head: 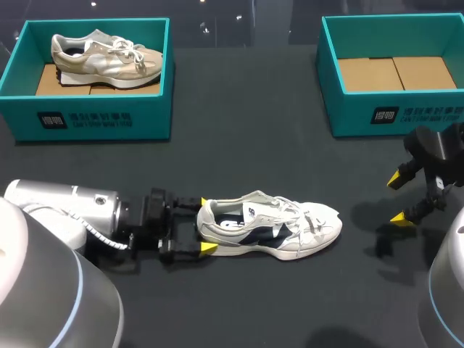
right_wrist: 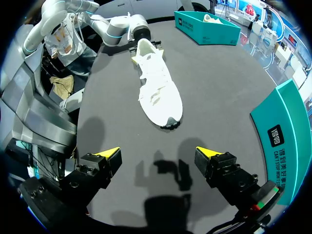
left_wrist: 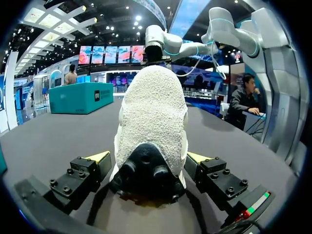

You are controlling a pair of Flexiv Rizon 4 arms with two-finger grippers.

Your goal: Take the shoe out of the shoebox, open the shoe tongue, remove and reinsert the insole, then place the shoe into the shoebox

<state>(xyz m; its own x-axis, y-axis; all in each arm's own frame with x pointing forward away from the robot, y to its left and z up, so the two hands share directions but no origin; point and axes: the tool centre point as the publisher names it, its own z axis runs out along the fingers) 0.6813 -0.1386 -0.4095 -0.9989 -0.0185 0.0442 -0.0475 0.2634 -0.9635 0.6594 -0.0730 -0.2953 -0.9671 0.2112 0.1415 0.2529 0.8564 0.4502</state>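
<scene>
Over the dark bench [head: 246, 152], from the head camera: near the front middle, the white-and-navy sneaker [head: 268, 226], standing on its sole outside both boxes, heel to the left, toe to the right. At that heel, the left end effector [head: 206, 225], open, one yellow tip just beside each side of it. Off to the right, well apart from the toe, the right end effector [head: 398, 198], also open and holding nothing. At the back left, the left shoebox [head: 94, 116], teal, with a beige sneaker [head: 105, 59] inside. At the back right, the right shoebox [head: 395, 112], teal, with a bare cardboard floor.

From the left wrist: between the spread fingers of the left end effector [left_wrist: 148, 157], the rounded heel of the white-and-navy sneaker [left_wrist: 153, 122], pointing straight ahead. Beyond it, off to one side, a teal shoebox [left_wrist: 80, 97].

From the right wrist: ahead of the wide-open right end effector [right_wrist: 158, 155], the white-and-navy sneaker [right_wrist: 156, 83], toe nearest, clear of both fingers. At its far end, the left arm [right_wrist: 117, 27]. Further off, the left shoebox [right_wrist: 209, 29]. Beside the fingers, the right shoebox [right_wrist: 282, 131].
</scene>
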